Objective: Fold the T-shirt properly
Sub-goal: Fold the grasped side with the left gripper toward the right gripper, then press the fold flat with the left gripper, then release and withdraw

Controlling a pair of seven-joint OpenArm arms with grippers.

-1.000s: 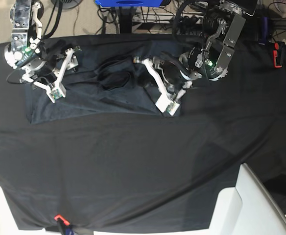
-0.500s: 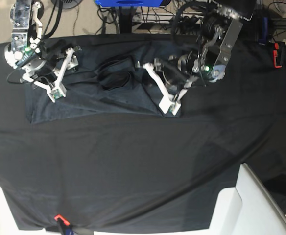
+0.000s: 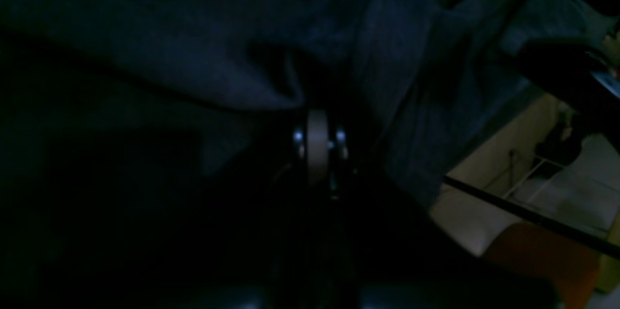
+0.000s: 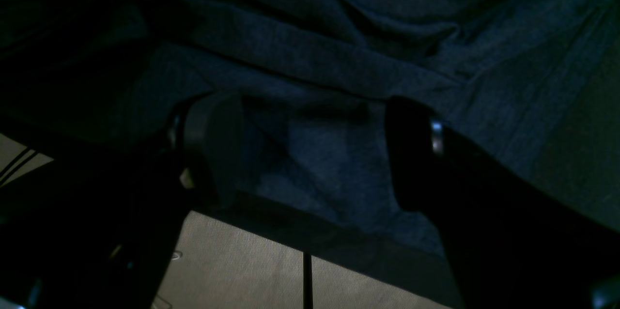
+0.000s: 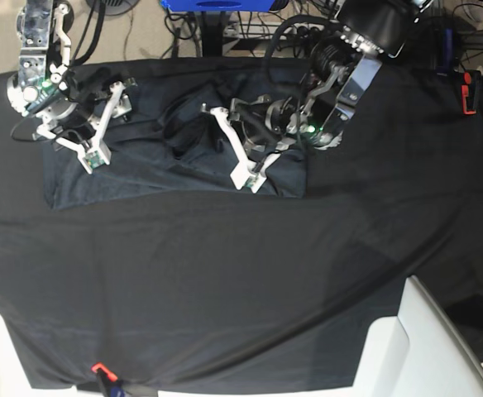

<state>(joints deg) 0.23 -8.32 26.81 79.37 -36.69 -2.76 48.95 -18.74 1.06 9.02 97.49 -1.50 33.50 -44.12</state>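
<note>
The dark slate-grey T-shirt [image 5: 142, 169] lies spread at the back of the black tablecloth [image 5: 225, 273], with folds bunched near its middle. My left gripper [image 5: 248, 180] is low over the shirt's right half. In the left wrist view it [image 3: 317, 127] is shut, with a ridge of shirt fabric [image 3: 232, 71] pinched at its tips. My right gripper [image 5: 107, 124] is open over the shirt's left part. In the right wrist view its [image 4: 310, 154] fingers stand wide apart just above wrinkled shirt cloth [image 4: 339, 67], holding nothing.
The back table edge and floor [image 4: 271, 260] show close under the right wrist. Cables and a blue box [image 5: 217, 4] lie behind the table. A red clamp [image 5: 469, 91] is at the right edge, another [image 5: 99, 368] at the front. White blocks [image 5: 428, 347] stand at the front corners.
My left gripper has moved left across the shirt and down. The right arm has not moved.
</note>
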